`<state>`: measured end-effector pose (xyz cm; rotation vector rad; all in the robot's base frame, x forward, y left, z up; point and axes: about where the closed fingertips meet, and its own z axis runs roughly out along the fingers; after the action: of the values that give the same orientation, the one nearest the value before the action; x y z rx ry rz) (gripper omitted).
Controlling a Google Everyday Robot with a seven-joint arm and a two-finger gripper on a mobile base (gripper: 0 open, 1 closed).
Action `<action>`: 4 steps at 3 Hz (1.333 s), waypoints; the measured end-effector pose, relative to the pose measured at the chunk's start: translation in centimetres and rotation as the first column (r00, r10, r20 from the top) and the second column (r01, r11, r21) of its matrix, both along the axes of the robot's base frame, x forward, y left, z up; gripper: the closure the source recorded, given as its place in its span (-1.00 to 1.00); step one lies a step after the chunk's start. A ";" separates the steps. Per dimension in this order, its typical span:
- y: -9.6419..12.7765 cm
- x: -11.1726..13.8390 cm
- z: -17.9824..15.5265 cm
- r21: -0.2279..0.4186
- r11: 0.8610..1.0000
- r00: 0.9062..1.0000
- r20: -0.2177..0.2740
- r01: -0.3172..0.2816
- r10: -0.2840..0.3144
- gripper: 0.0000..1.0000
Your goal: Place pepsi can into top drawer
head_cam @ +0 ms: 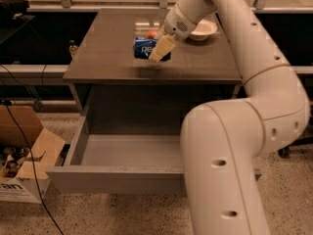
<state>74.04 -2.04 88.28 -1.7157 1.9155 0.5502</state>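
The pepsi can [144, 48] is blue with white lettering and lies on its side between the fingers of my gripper [155, 52], a little above the grey-brown cabinet top [107, 58]. One cream finger [162, 48] covers the can's right end. The gripper is shut on the can. The top drawer [73, 173] is pulled wide open below the cabinet top, and its grey interior is in view. My white arm rises from the lower right and hides the drawer's right part.
A red apple [152, 34] sits just behind the can. A white bowl [203, 29] stands at the back right of the top. An open cardboard box [24, 165] and cables lie on the floor at the left. A small bottle [73, 48] stands left of the cabinet.
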 end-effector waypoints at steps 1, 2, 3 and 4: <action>-0.7 -2.4 2.3 0.041 0.999 1.000 -0.001 0.030 -0.030 1.00; -2.5 -8.0 7.3 0.104 0.992 0.996 0.031 0.076 -0.079 1.00; -1.8 -8.3 6.1 0.090 0.994 0.998 0.008 0.061 -0.062 1.00; -1.3 -8.9 3.8 0.064 0.998 0.998 -0.051 0.028 -0.025 1.00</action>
<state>65.10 -3.30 92.11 -1.6482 1.9314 0.6437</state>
